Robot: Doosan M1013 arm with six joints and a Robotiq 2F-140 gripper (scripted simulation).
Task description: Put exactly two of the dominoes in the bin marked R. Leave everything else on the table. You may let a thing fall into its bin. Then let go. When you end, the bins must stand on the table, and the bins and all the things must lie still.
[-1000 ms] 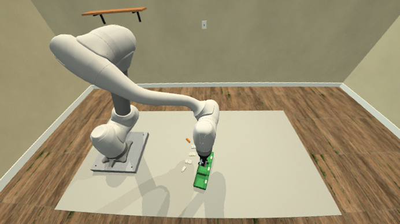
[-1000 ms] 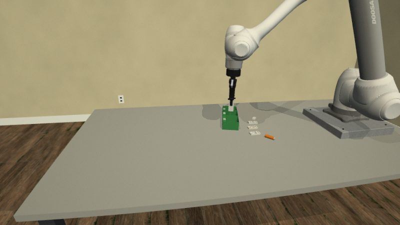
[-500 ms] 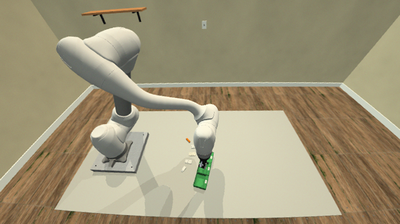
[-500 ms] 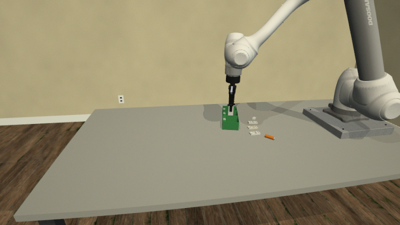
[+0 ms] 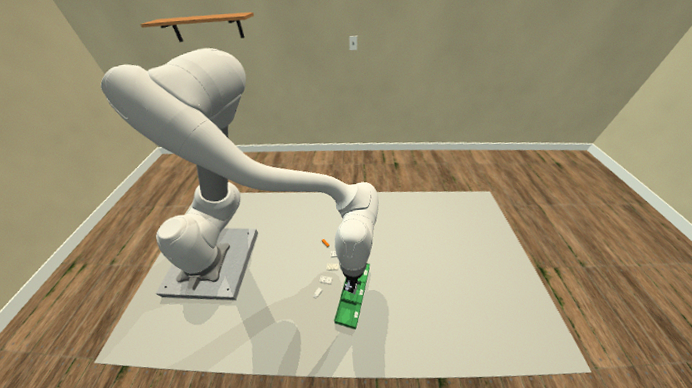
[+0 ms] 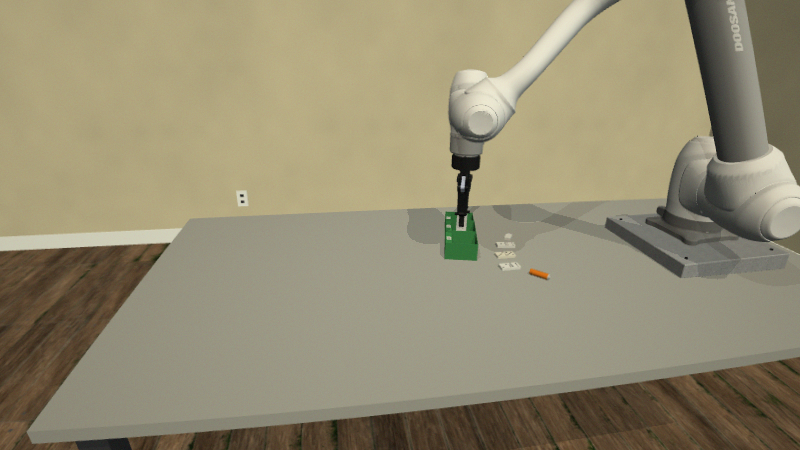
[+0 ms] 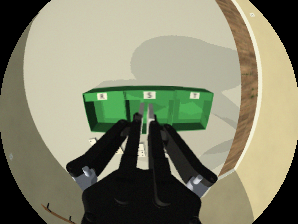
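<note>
Three green bins stand joined in a row. The bin marked R (image 7: 106, 111) (image 6: 461, 251) is nearest the exterior camera, with no domino visible in it. S (image 7: 164, 114) is in the middle and T (image 7: 191, 114) (image 5: 347, 312) at the other end. My gripper (image 5: 350, 286) (image 6: 461, 225) (image 7: 145, 109) is shut, its pale fingertip pads close together, low over bin S. No domino shows between them. White dominoes with dark pips lie flat beside the bins: one (image 5: 333, 253) (image 6: 509, 266), one (image 5: 331, 267) (image 6: 505, 254) and one (image 5: 325, 279) (image 6: 505, 244).
A small plain white piece (image 5: 317, 292) (image 6: 507, 236) lies past the dominoes; I cannot tell its kind. An orange cylinder (image 5: 325, 243) (image 6: 539, 274) lies at the other end of their row. The robot's grey base plate (image 5: 241, 257) (image 6: 727, 263) stands beyond them.
</note>
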